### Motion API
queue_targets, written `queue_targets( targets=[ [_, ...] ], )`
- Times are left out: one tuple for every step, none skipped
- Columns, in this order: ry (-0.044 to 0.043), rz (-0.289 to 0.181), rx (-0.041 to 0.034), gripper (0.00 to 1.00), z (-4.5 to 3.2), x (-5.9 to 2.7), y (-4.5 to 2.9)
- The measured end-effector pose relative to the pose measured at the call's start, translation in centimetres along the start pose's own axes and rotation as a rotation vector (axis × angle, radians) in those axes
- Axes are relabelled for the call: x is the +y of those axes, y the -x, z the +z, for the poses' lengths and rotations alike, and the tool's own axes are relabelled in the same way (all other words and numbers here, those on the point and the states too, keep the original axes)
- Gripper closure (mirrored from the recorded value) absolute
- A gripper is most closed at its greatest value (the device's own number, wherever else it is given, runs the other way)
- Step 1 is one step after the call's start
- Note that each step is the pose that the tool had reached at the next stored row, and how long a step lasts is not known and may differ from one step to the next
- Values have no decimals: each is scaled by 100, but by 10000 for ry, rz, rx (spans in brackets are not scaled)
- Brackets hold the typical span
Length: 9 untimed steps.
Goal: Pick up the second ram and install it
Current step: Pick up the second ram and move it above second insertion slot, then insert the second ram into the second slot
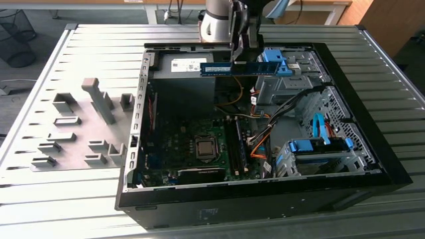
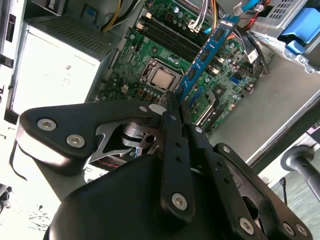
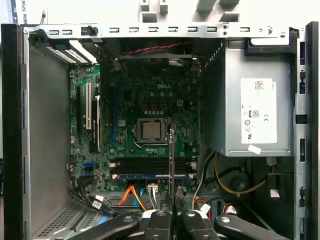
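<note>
- Grey holder blocks (image 1: pixel 79 129): lying outside the computer case (image 1: pixel 265 196), off to the exterior view's left of it.
- Gripper (image 1: pixel 243 60): hanging over the case's open side, its fingers (image 2: pixel 172 145) pinching the second ram (image 1: pixel 238 68) with no gap showing.
- Second ram: hanging level above the case's motherboard (image 1: pixel 179 137), clear of it.
- Blue drive bracket (image 1: pixel 319 145): sitting inside the case, at the exterior view's right.

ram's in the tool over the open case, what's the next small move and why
Probably turn the wrist until the second ram runs along the memory slots, before any lowering. The tool is shut on the stick, which hangs above the case in the exterior view. In both wrist views it lies across the slots rather than along them.
</note>
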<state>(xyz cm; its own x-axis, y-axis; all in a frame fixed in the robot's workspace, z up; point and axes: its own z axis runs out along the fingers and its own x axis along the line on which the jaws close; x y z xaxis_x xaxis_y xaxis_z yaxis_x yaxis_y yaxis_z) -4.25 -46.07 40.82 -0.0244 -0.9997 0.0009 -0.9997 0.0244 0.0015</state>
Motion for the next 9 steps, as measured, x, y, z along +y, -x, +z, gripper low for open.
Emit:
queue_targets(
  targets=[
    [0, 1, 0, 86, 0, -3, 0],
    [0, 0, 0, 86, 0, -6, 0],
    [0, 0, 0, 86, 0, -9, 0],
    [0, 0, 0, 86, 0, -40, 1],
    [0, 0, 0, 86, 0, -43, 1],
    [0, 0, 0, 86, 0, -45, 1],
    [0, 2, 0, 86, 0, -45, 1],
    [0, 10, 0, 86, 0, -45, 1],
    [0, 29, 0, 86, 0, -45, 1]
  ],
)
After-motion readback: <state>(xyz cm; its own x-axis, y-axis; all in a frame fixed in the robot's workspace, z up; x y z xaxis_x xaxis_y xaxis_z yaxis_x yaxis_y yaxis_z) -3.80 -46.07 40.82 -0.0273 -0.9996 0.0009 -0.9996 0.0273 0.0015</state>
